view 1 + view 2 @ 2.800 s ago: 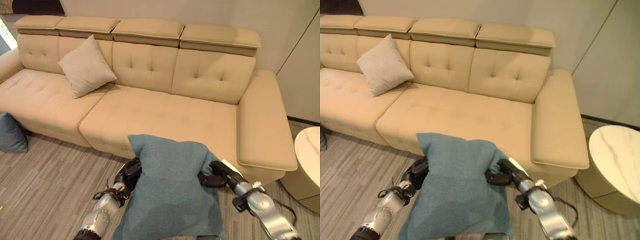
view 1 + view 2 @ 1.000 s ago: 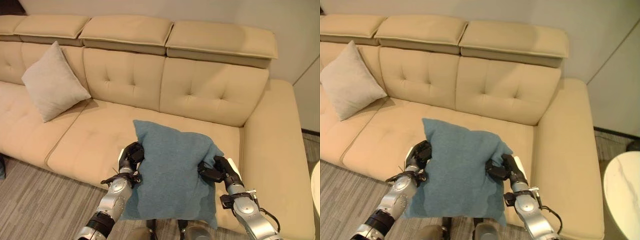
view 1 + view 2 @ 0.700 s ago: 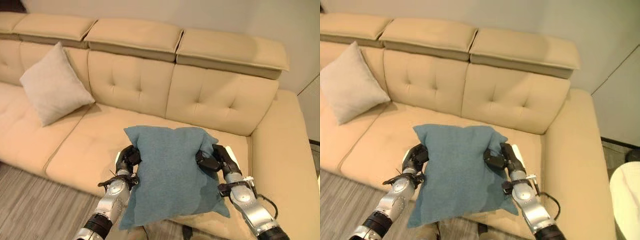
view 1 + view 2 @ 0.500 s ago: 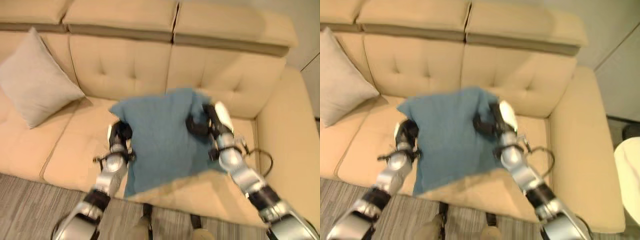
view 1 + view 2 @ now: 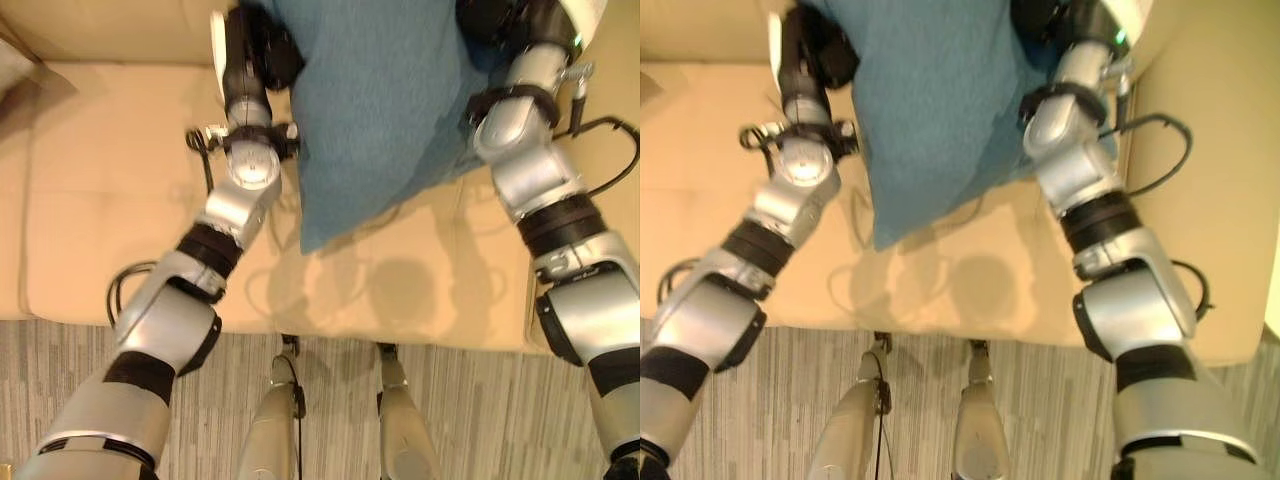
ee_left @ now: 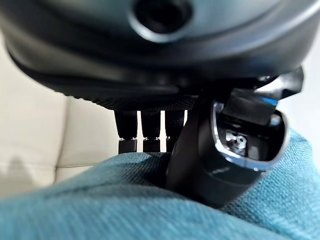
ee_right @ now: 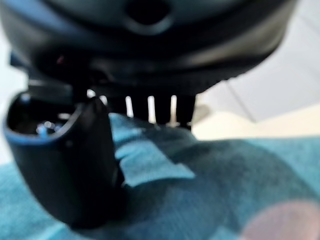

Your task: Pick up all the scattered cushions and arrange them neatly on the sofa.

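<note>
The blue cushion (image 5: 380, 90) hangs over the beige sofa seat (image 5: 120, 200), gripped at its two sides, with a lower corner dangling just above the seat. My left hand (image 5: 255, 50) pinches the cushion's left edge, and my right hand (image 5: 500, 20) pinches its right edge. In the left wrist view the thumb (image 6: 225, 150) presses into the teal cloth (image 6: 100, 205), with the fingers (image 6: 145, 132) behind it. The right wrist view shows the same hold, the thumb (image 7: 65, 165) on the cloth (image 7: 200, 200) and the fingers (image 7: 150, 107) beyond it.
The sofa's right armrest (image 5: 1220, 200) runs along the right side. Striped grey floor (image 5: 330, 400) lies in front of the seat edge. A corner of the pale beige cushion (image 5: 12, 70) shows at the far left of the seat.
The camera has tipped down toward the seat front. Both arms have stretched forward, carrying the blue cushion farther over the seat toward the backrest.
</note>
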Robot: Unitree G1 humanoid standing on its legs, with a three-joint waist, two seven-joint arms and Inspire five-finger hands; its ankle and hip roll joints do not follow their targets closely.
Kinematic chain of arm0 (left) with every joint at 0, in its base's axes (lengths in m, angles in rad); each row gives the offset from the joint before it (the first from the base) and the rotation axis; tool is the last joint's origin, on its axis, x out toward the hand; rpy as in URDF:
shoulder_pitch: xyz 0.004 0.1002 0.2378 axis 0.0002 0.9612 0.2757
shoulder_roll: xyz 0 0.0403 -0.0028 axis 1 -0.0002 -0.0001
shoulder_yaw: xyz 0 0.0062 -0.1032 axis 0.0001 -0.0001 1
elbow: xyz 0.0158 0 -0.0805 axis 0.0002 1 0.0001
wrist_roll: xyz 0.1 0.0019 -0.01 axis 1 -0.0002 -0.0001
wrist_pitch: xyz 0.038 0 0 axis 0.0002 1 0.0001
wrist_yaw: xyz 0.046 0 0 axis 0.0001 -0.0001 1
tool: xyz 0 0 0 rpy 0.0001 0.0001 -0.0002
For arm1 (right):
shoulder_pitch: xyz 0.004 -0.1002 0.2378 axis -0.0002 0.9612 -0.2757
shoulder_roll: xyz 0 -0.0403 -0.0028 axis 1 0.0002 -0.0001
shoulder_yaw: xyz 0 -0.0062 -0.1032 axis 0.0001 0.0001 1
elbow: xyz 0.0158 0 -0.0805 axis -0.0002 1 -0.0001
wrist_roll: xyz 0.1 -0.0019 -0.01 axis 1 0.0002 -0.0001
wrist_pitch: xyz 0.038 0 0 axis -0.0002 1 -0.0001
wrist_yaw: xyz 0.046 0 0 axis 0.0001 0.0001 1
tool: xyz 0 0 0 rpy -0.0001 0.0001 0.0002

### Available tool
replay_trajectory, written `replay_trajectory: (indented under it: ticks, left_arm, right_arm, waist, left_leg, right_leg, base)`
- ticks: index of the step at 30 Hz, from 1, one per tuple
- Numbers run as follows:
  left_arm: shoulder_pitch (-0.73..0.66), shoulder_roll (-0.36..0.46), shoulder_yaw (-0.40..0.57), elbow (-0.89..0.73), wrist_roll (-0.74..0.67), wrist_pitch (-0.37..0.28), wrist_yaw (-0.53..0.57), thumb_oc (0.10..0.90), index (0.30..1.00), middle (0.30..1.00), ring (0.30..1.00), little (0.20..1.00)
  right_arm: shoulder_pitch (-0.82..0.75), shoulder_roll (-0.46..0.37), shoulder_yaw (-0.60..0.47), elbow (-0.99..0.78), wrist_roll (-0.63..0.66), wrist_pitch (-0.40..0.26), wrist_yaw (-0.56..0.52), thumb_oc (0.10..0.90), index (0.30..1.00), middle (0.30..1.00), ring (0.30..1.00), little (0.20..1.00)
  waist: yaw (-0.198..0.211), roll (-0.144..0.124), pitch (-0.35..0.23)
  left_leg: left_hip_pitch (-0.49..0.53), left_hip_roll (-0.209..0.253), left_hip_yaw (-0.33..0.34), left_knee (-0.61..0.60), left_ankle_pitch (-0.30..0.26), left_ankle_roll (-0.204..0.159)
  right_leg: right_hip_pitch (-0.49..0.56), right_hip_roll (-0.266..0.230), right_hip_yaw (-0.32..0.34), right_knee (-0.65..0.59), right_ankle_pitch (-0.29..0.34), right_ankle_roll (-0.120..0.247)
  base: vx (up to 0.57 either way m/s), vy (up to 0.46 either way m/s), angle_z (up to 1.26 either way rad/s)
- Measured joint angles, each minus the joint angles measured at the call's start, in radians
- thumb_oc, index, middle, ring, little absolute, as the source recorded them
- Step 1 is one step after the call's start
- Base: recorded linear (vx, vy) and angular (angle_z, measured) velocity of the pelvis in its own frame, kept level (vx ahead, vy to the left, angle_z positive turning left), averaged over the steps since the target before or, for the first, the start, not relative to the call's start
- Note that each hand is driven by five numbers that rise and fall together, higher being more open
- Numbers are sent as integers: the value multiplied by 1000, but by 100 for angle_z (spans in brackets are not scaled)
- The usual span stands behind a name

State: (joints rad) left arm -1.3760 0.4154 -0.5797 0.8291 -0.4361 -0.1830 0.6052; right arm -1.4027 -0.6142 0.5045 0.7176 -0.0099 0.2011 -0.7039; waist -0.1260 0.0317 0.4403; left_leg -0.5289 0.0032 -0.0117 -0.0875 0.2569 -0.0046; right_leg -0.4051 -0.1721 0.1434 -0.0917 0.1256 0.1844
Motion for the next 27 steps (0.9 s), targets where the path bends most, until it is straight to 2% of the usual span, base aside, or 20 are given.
replay_trajectory:
  ticks: [2,3,5,7,8,9,10,11,12,13,14,16,18,19,20,21,24,25,26,27]
  left_arm:
    - [-107,61,-84,36,157,9,42,400,300,300,300,300]
    - [-137,82,-115,51,182,9,44,400,300,300,300,300]
    - [-295,150,-217,148,249,9,38,400,300,300,300,300]
    - [-401,202,-272,183,266,11,34,400,300,300,300,300]
    - [-451,226,-275,177,286,9,45,400,300,300,300,300]
    - [-480,258,-290,165,296,8,50,400,300,300,300,300]
    - [-493,283,-308,159,304,8,55,400,300,300,300,300]
    - [-497,332,-315,117,330,10,77,400,300,300,300,300]
    - [-484,334,-314,94,337,10,96,400,300,300,300,300]
    - [-481,321,-321,76,353,10,122,400,300,300,300,300]
    - [-482,312,-319,54,362,12,146,400,300,300,300,300]
    - [-480,316,-321,23,381,13,187,400,300,300,300,300]
    - [-478,316,-327,24,418,13,214,400,300,300,300,300]
    - [-479,316,-332,24,430,13,223,690,735,735,735,735]
    - [-479,316,-342,24,430,13,228,800,900,900,900,900]
    - [-480,318,-350,26,429,13,230,800,900,900,900,900]
    - [-480,312,-352,62,375,0,162,800,900,900,900,900]
    - [-478,292,-341,119,319,-14,112,800,900,900,900,900]
    - [-479,290,-340,126,313,-14,106,800,900,900,900,900]
    - [-460,287,-316,146,225,-7,43,800,900,900,900,900]
  right_arm:
    - [-76,-27,79,87,74,-65,-6,400,300,300,300,300]
    - [-95,-33,104,104,88,-75,-2,400,300,300,300,300]
    - [-205,-34,201,180,157,-110,14,400,300,300,300,300]
    - [-294,-34,228,194,203,-132,12,400,300,300,300,300]
    - [-340,-39,224,198,216,-146,3,400,300,300,300,300]
    - [-354,-43,205,178,219,-157,-3,400,300,300,300,300]
    - [-356,-44,201,161,219,-164,-5,400,300,300,300,300]
    - [-334,-52,185,120,215,-182,-24,400,300,300,300,300]
    - [-304,-58,160,115,211,-202,-40,400,300,300,300,300]
    - [-283,-73,133,93,210,-208,-65,400,300,300,300,300]
    - [-271,-83,103,71,208,-209,-93,400,300,300,300,300]
    - [-250,-83,87,49,207,-210,-149,400,300,300,300,300]
    - [-236,-86,88,55,207,-210,-158,400,300,300,300,300]
    - [-237,-87,88,55,207,-210,-159,400,300,300,300,300]
    - [-239,-87,96,65,207,-214,-159,400,300,300,300,300]
    - [-247,-88,114,87,207,-220,-156,800,900,900,900,900]
    - [-256,-85,120,151,221,-235,-107,800,900,900,900,900]
    - [-259,-84,128,192,223,-243,-78,800,900,900,900,900]
    - [-261,-84,130,196,224,-243,-75,800,900,900,900,900]
    - [-263,-84,118,213,232,-243,-39,800,900,900,900,900]
  waist:
    - [2,2,44]
    - [5,3,48]
    - [6,3,56]
    - [0,0,80]
    - [5,-9,93]
    - [12,-5,91]
    - [31,1,99]
    - [5,9,107]
    - [1,10,107]
    - [2,10,106]
    - [-6,11,107]
    - [1,14,110]
    - [0,14,110]
    - [2,14,110]
    - [3,14,109]
    - [2,14,109]
    - [3,15,109]
    - [4,17,107]
    - [4,17,107]
    - [2,17,107]
  left_leg:
    - [-21,9,8,0,0,0]
    - [-32,11,8,0,0,0]
    - [-110,19,17,29,0,0]
    - [-226,12,22,178,-22,-4]
    - [-365,-6,28,319,-53,-6]
    - [-344,3,33,165,-1,-4]
    - [-318,16,35,103,127,23]
    - [-272,30,48,16,127,61]
    - [-265,21,31,11,132,62]
    - [-264,-3,27,12,132,62]
    - [-267,-33,23,11,132,62]
    - [-266,-36,14,6,132,61]
    - [-262,-31,6,6,135,58]
    - [-261,-28,5,6,137,55]
    - [-261,-25,5,6,137,55]
    - [-261,-23,4,6,137,55]
    - [-260,-15,1,6,129,45]
    - [-255,-9,-8,6,112,24]
    - [-254,-9,-10,6,110,22]
    - [-255,-9,-14,5,94,8]
  right_leg:
    - [-32,7,0,0,17,-2]
    - [-44,9,-2,0,22,0]
    - [-119,15,-7,1,48,0]
    - [-157,10,-18,2,73,-15]
    - [-180,10,-42,5,85,-12]
    - [-208,24,-49,11,83,-11]
    - [-209,55,-46,19,79,-7]
    - [-230,64,-57,66,48,15]
    - [-266,60,-59,104,-3,33]
    - [-249,44,-56,-3,34,15]
    - [-255,33,-67,-14,109,-11]
    - [-254,29,-113,-5,96,-26]
    - [-246,30,-117,-5,95,-26]
    - [-244,32,-118,-5,95,-26]
    - [-244,36,-118,-6,95,-26]
    - [-244,39,-119,-6,95,-26]
    - [-242,49,-121,-6,98,-29]
    - [-237,54,-126,-6,101,-27]
    - [-237,55,-126,-6,102,-27]
    - [-237,58,-126,-6,105,-24]
  base:
    - [4,84,-21]
    - [30,90,-27]
    - [45,72,-18]
    - [57,50,8]
    - [86,60,-8]
    - [81,39,-45]
    - [87,50,-56]
    - [55,30,-36]
    - [79,45,8]
    - [73,36,38]
    - [72,36,40]
    - [41,19,16]
    - [26,0,3]
    - [0,0,0]
    - [0,0,0]
    - [0,0,0]
    - [0,-31,-4]
    - [-6,-54,-7]
    - [-5,-37,-5]
    - [0,0,0]
